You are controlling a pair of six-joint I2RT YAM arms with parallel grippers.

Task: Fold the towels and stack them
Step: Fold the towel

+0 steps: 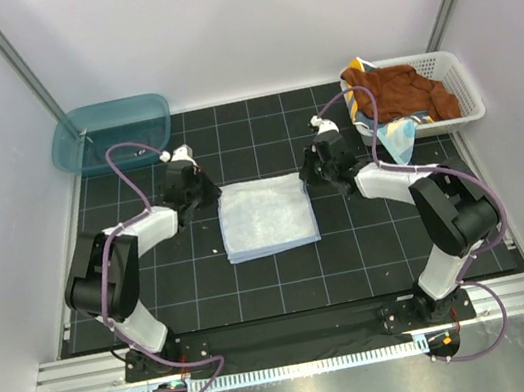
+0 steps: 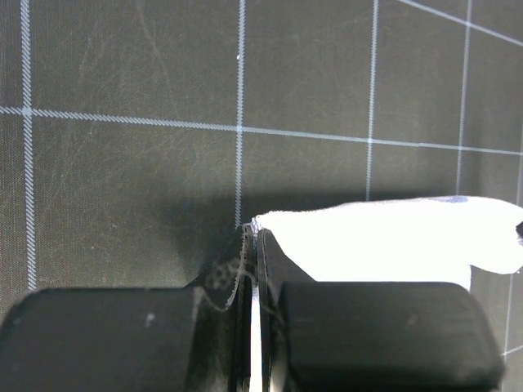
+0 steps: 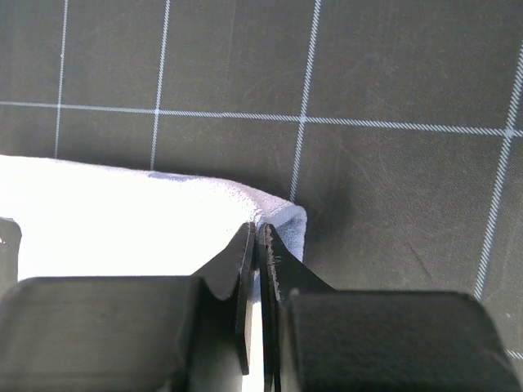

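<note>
Left gripper (image 2: 250, 237), right gripper (image 3: 256, 231), both clamped on towel (image 1: 266, 218) at far corners, forearms angled inward

Plain white walls (image 1: 241, 17) enclose three sides, grey metal posts (image 1: 15, 62) running up the rear corners; a black counter (image 1: 279, 289) ruled with a thin white grid; a silver slotted rail (image 1: 297, 338) along its near edge; even, soft light.

Pale blue-white soft towel (image 1: 267, 216): folded into a flat, roughly square pad, mid black gridded mat (image 1: 355, 261).
Rust-brown terry towel (image 1: 406, 89): crumpled, heaped in white lattice basket (image 1: 461, 80), far right.
Navy towel with yellow-orange border (image 1: 358, 72): bunched at the basket's left end.
Pale teal patterned towel (image 1: 396, 137): draped over the basket's near rim.
</note>
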